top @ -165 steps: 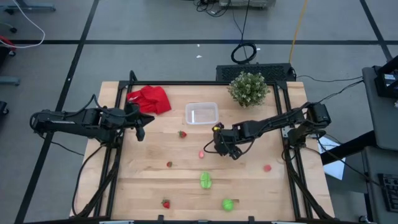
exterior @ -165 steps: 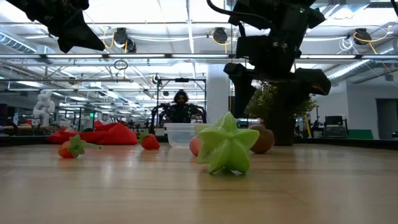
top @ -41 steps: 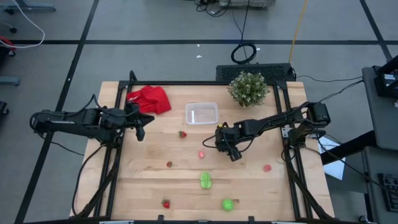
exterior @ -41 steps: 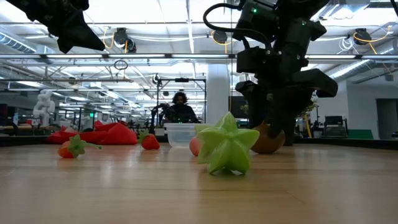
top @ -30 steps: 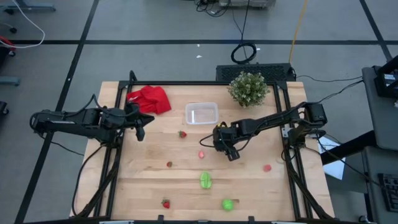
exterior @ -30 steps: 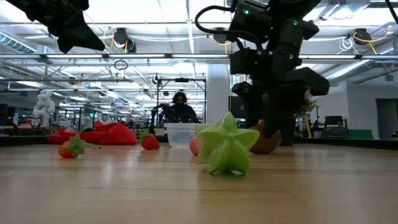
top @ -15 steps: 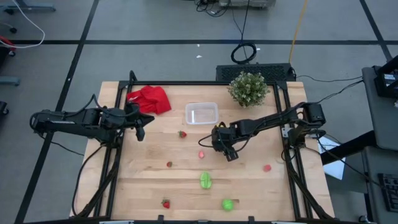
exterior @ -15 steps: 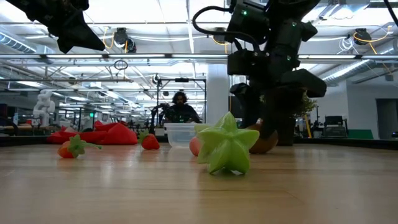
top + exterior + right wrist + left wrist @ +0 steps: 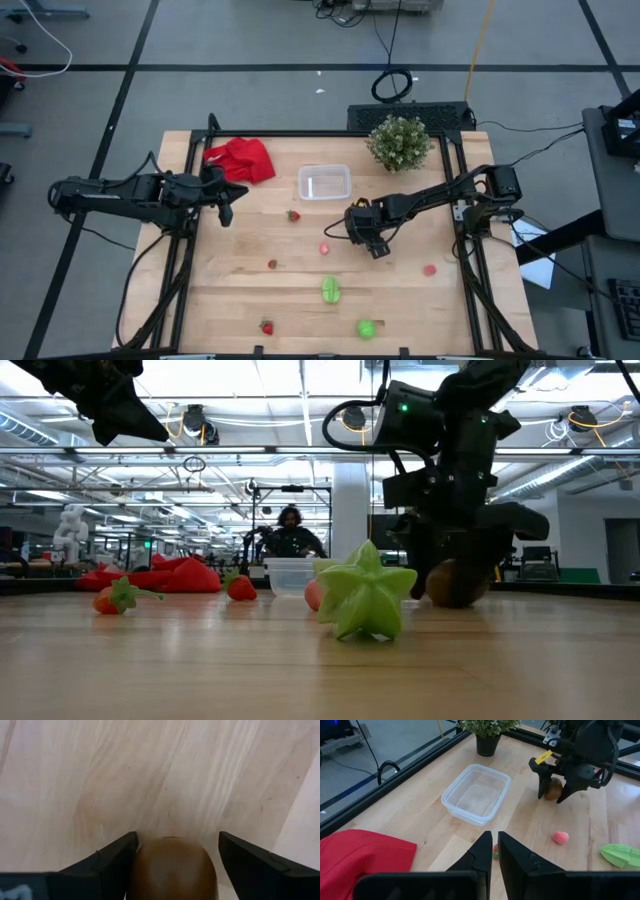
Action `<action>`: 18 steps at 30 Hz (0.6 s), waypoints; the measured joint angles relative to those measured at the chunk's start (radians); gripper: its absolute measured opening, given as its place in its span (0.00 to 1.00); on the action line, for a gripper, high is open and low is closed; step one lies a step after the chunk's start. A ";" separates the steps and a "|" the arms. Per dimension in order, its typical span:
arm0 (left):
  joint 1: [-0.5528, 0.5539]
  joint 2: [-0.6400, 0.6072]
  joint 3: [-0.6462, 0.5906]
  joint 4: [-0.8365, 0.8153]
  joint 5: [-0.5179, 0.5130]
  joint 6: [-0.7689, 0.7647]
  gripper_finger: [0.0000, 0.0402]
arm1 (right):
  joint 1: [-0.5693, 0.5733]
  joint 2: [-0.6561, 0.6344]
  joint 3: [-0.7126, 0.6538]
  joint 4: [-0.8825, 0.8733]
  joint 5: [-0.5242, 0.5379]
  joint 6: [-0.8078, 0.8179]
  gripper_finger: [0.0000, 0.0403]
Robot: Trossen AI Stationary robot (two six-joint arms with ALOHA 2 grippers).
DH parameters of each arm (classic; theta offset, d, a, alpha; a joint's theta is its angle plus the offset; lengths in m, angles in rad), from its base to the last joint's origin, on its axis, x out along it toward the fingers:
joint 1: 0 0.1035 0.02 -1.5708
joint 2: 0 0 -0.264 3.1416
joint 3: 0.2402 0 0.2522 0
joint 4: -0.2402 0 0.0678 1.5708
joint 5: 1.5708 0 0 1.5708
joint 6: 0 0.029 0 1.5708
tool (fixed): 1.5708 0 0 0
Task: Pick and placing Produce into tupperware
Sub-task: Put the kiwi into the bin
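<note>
The brown oval (image 9: 172, 867) lies on the wood between the fingers of my open right gripper (image 9: 366, 237), which stands low over it near the table's middle. The clear tupperware (image 9: 302, 183) sits empty, farther back and to the left. Small red pieces (image 9: 293, 215) (image 9: 272, 264) (image 9: 266, 327) (image 9: 430, 269) and a pink one (image 9: 325, 248) lie scattered. A green star piece (image 9: 331, 290) and a green round piece (image 9: 367, 328) lie near the near edge. My left gripper (image 9: 228, 200) is shut and hovers at the table's left side. My right gripper comes at the brown oval from above, pointing down, one finger on each side. One finger (image 9: 117, 856) seems to lie against the oval's side (image 9: 141, 865); a narrow gap shows at the other finger (image 9: 250, 860). The oval rests on the table.
A red cloth (image 9: 240, 160) lies at the far left corner and a potted plant (image 9: 399, 142) stands at the far edge, right of the tupperware. A person sits in the room beyond the table (image 9: 290, 530). Bare wood shows between the oval and the tupperware.
My right gripper has shifted a little toward the table's right and near edges and has come lower around the brown oval. The oval has slid a short way to the right along the table with it. The left arm has kept still.
</note>
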 joint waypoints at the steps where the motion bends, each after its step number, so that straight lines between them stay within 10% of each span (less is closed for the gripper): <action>1: 0.000 0.000 0.000 0.000 0.000 -0.001 0.08 | 0.000 0.000 0.000 0.000 -0.001 0.000 0.67; 18: 0.000 0.000 0.000 -0.001 0.000 0.000 0.08 | 0.000 -0.002 0.001 -0.025 0.005 0.053 0.69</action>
